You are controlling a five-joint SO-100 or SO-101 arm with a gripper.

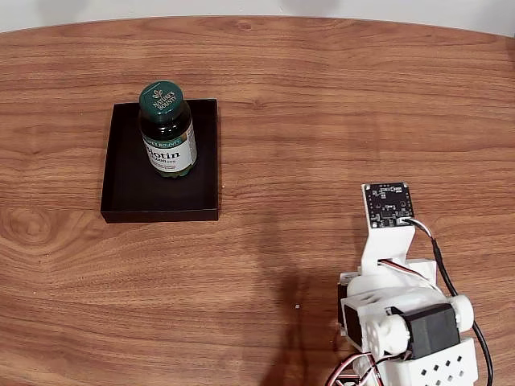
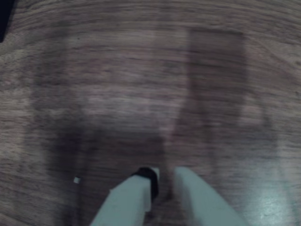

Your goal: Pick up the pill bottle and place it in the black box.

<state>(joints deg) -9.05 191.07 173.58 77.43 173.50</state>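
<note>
Already the pill bottle (image 1: pixel 167 129) stands upright inside the black box (image 1: pixel 121 181), toward the box's far edge and roughly midway between its side walls, cap up with the white lettering readable in the fixed view. Sitting on its base, with the low walls around it, it looks settled, so by my reading the placing is done.

Well apart from the black box, toward the near right of the wooden table (image 1: pixel 322 96), the arm (image 1: pixel 398 314) is folded back over its base, the small camera board (image 1: pixel 389 203) at its top facing up. That pose suggests a rest position, kept clear of the box so nothing can knock the bottle.

In the wrist view the gripper (image 2: pixel 164 181) points down at bare wood, with only a dark corner of the black box (image 2: pixel 4 19) at the upper left edge. That picture is blurred, but the two pale fingers (image 2: pixel 129 197) appear nearly together with only a slim gap and nothing between them: empty and all but closed.
</note>
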